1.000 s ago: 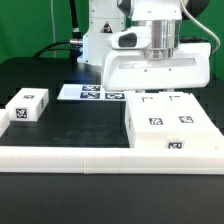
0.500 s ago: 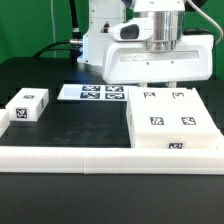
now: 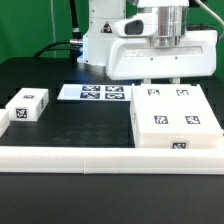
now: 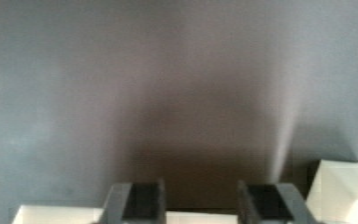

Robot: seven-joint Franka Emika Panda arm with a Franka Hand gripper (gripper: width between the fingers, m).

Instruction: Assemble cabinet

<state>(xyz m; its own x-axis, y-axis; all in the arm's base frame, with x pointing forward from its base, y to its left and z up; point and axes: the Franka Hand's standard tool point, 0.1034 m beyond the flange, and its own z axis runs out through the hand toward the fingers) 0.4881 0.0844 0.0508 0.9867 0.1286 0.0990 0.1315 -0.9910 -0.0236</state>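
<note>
My pincer at far edge of cabinet, fingers narrowly apart; can't tell whether clamped on edge or only touching. Cabinet sits under me, near side against long rail. Just beside cabinet's far corner: marker board. Well apart from cabinet, toward exterior view's left: small tagged block. Step, I judge: positioning cabinet body. Next move likely calls for tipping body's far end up further, then clean release before fetching block.

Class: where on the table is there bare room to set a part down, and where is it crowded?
Widest bare patch: the black table between the small block and the cabinet, with the marker board beyond it and the white rail nearer the camera. Crowded at the exterior view's right, where the arm hangs over the cabinet.
</note>
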